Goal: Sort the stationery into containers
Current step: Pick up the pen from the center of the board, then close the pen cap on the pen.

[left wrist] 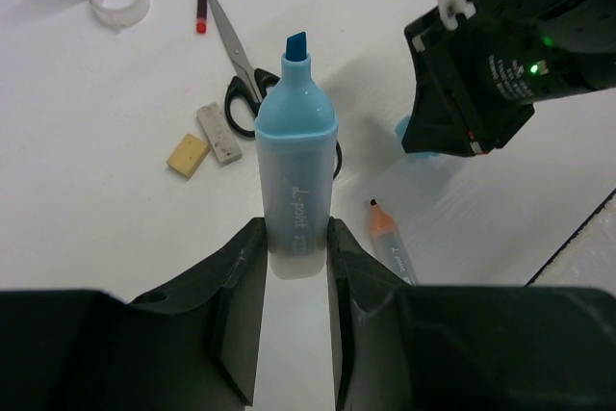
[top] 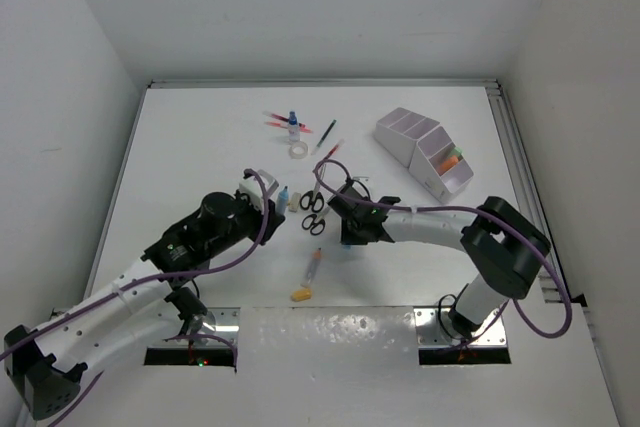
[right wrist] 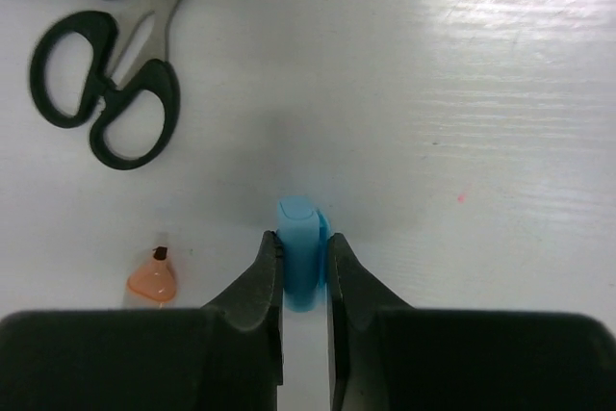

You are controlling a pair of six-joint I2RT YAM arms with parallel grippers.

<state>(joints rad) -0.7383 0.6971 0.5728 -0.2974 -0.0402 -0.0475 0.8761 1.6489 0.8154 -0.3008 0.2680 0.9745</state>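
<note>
The left end effector pinches a pale blue plastic highlighter, tip bare, over the white desk, well apart from the white stepped organiser, while the right end effector nips a small blue cap; misaligned recapping could smear ink.

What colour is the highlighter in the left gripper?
Light blue, with a darker blue tip and frosted barrel; the highlighter shows best in the left wrist view.

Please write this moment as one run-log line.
left gripper: shut on blue highlighter | right gripper: shut on blue cap | highlighter tip: bare
</note>
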